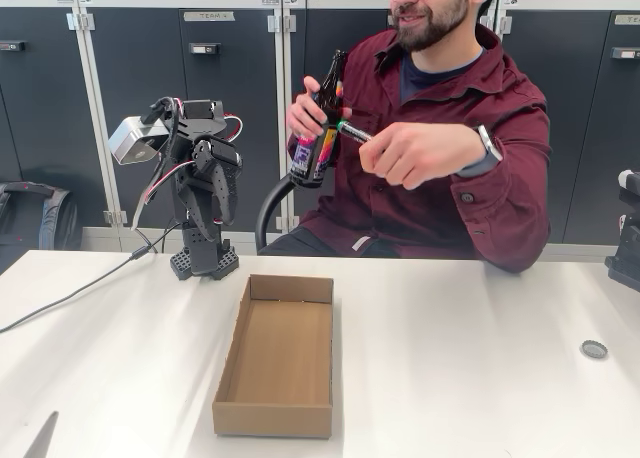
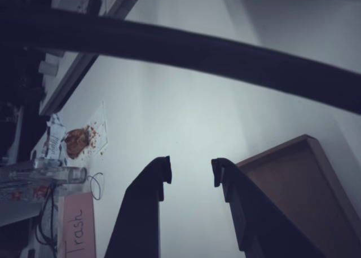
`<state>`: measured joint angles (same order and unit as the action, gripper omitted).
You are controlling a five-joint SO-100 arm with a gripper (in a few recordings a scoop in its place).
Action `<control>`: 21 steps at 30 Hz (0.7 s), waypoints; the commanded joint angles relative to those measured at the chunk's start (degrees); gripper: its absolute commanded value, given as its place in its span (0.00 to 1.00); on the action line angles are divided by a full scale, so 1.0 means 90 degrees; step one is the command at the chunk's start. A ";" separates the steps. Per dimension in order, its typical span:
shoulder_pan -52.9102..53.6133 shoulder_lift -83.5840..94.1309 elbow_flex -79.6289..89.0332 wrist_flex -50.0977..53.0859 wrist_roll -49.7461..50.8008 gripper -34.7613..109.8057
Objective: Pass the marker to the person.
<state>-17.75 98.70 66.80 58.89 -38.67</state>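
From my wrist view, my gripper hangs with its two dark fingers apart and nothing between them, only bare white table showing through the gap. A corner of the cardboard box lies just right of my right finger, and a thick dark cable arcs across above. Off to the left sit a clear plastic bottle, a pink card marked "Trash" and a crumpled wrapper with brown crumbs.

In the fixed view the open, shallow box lies in the middle of the table, nearest the camera. Behind its left corner I stand folded at the far edge, my arm drawn back over its base with the grey camera block sticking out to the left.

Beyond the table sits the person, holding the marker in one hand, its green cap end towards a brown glass bottle gripped in the other hand. The marker is well apart from me.
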 commanded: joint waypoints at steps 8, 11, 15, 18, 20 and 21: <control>-0.0010 0.0391 -0.0127 0.0049 -0.0068 0.34; -0.0010 0.0400 -0.0127 0.0059 -0.0068 0.34; -0.0010 0.0400 -0.0146 0.0059 -0.0068 0.34; -0.0010 0.0391 -0.0146 0.0098 -0.0088 0.35; 0.0000 0.0381 -0.0146 0.0088 -0.0098 0.34; 0.0000 0.0381 -0.0146 0.0088 -0.0098 0.34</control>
<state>-17.75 98.79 66.80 59.77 -38.67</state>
